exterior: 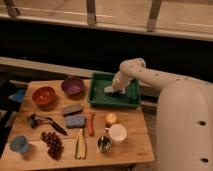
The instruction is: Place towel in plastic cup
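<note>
Camera view: wooden tabletop [135,147] with a green tray [100,97] at its back edge.
pincer [116,90]: lowered into the tray, closed on the towel.
towel [108,90]: whitish, lying on the tray floor, under the pincer.
plastic cup [20,144]: light blue, upright at the tabletop's front-left corner, well apart from the tray.

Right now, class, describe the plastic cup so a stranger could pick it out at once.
On the wooden table, go to the front-left corner, far from the green tray where the gripper is shut at the towel. Left of the grapes stands the plastic cup: light blue, unlike the white mug and metal cup.
</note>
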Robot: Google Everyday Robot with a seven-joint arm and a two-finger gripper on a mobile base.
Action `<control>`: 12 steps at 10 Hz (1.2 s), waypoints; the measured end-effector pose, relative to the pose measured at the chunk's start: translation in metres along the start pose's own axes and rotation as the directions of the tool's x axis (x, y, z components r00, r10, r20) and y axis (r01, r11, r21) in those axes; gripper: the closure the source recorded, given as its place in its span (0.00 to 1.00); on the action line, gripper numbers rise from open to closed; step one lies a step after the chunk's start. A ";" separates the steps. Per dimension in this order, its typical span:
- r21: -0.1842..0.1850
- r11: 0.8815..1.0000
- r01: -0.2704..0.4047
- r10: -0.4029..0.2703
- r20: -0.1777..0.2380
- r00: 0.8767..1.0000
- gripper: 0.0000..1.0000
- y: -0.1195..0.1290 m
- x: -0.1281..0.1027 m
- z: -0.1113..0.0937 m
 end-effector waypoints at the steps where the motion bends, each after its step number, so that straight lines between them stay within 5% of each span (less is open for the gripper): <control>1: -0.036 0.999 0.038 -0.038 0.004 0.999 1.00 0.011 0.000 -0.020; 5: -0.199 0.958 0.208 -0.215 -0.011 0.977 1.00 0.063 0.041 -0.079; 8: -0.320 0.891 0.323 -0.352 -0.034 0.935 1.00 0.115 0.091 -0.101; 10: -0.369 0.857 0.361 -0.405 -0.047 0.913 1.00 0.133 0.113 -0.107; 12: -0.369 0.857 0.360 -0.404 -0.047 0.913 1.00 0.133 0.113 -0.107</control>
